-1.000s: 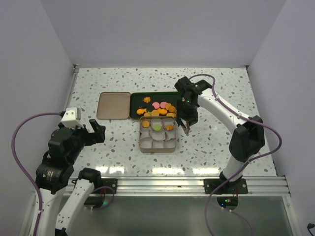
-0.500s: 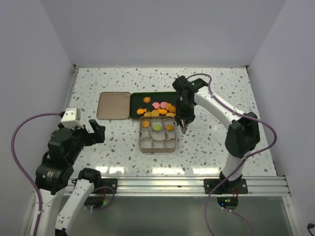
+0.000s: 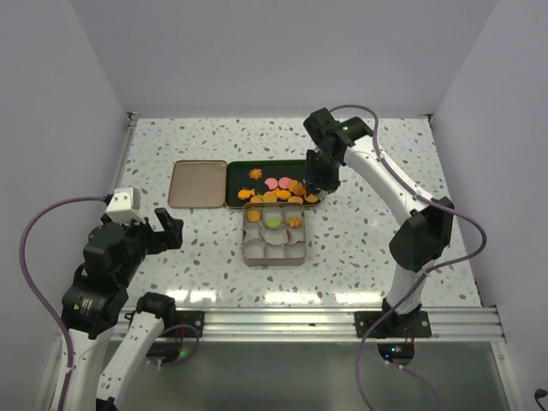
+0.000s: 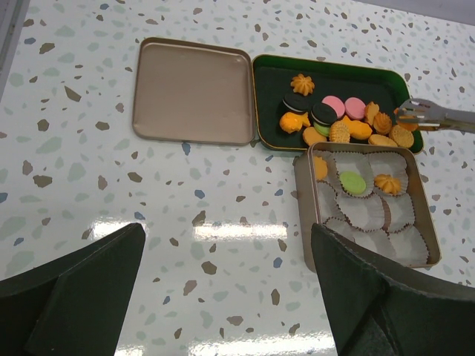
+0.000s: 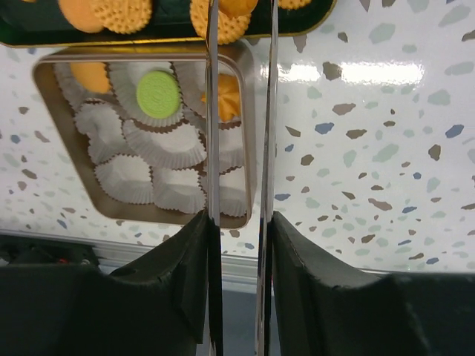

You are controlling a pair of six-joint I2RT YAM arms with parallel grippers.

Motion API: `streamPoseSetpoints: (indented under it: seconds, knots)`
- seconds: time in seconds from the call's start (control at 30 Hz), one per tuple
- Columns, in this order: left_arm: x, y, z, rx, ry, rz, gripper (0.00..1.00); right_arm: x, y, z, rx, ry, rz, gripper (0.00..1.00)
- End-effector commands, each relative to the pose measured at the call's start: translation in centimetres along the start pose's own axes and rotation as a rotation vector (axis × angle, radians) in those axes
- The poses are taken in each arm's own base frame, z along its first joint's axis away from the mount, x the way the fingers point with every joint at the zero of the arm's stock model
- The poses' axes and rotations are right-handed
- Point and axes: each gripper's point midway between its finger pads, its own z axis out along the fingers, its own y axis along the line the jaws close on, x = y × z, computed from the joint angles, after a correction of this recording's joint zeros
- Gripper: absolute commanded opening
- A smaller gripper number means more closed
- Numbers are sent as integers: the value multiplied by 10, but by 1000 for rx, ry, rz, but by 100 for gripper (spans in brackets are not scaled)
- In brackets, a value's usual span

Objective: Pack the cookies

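The cookies [image 3: 278, 188] lie in a dark green tray [image 4: 334, 74]: mostly orange, two pink, two dark brown. The tan tin [image 4: 300, 193] with white paper cups stands just in front of it and holds an orange cookie [image 4: 320, 167], a green one [image 4: 352, 182] and an orange flower one [image 4: 387, 182]. My right gripper [image 3: 315, 195] carries long metal blades that stand apart over the orange cookies at the tray's right end [image 5: 223, 26]; the blade tips run out of the wrist view. My left gripper [image 4: 226, 282] is open and empty, raised over the table at the near left.
The tin's flat tan lid [image 3: 198, 183] lies left of the green tray. The terrazzo table is walled at the left, back and right. A metal rail [image 3: 282, 321] runs along the near edge.
My right gripper has moved from beside the tin's right edge back and up to the right end of the green tray. The left arm has not moved.
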Motion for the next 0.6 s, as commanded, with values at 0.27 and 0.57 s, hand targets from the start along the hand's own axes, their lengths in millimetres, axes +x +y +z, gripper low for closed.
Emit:
streamPoseSetpoints:
  seconds: [0.27, 0.57]
  knots:
    - [-8, -5, 4, 28, -31, 27, 100, 26, 49, -67, -124, -96, -156, 15]
    - [-8, -5, 4, 29, -33, 27, 100, 113, 88, -71, -219, -22, -318, 14]
